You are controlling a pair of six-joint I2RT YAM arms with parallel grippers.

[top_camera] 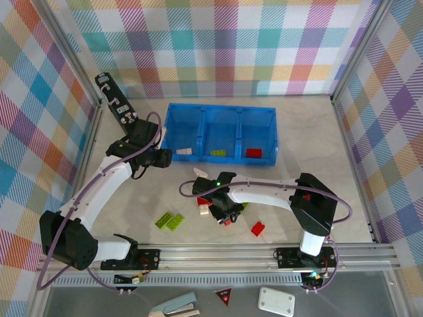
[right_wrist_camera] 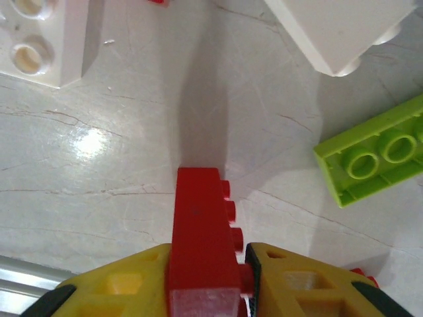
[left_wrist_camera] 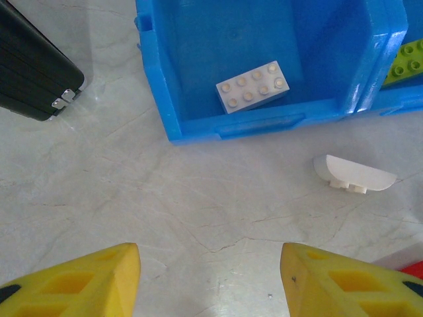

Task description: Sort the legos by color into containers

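The blue three-compartment tray [top_camera: 221, 113] stands at the back. Its left cell holds a white brick [top_camera: 184, 152], the middle a green brick [top_camera: 218, 154], the right a red brick [top_camera: 254, 153]. My right gripper [top_camera: 223, 214] is low over the loose pile. In the right wrist view its fingers are on either side of a red brick [right_wrist_camera: 201, 224] standing on edge, studs to the right. My left gripper [left_wrist_camera: 210, 277] hangs open over bare table before the tray's left cell, whose white brick [left_wrist_camera: 254, 87] lies flat inside.
Loose pieces: two green bricks [top_camera: 170, 221], a red brick [top_camera: 258, 228], a white curved piece [top_camera: 200, 173] [left_wrist_camera: 353, 175], a green brick [right_wrist_camera: 373, 158] and white bricks [right_wrist_camera: 39, 36] near my right fingers. A black bar [top_camera: 112, 99] lies at back left.
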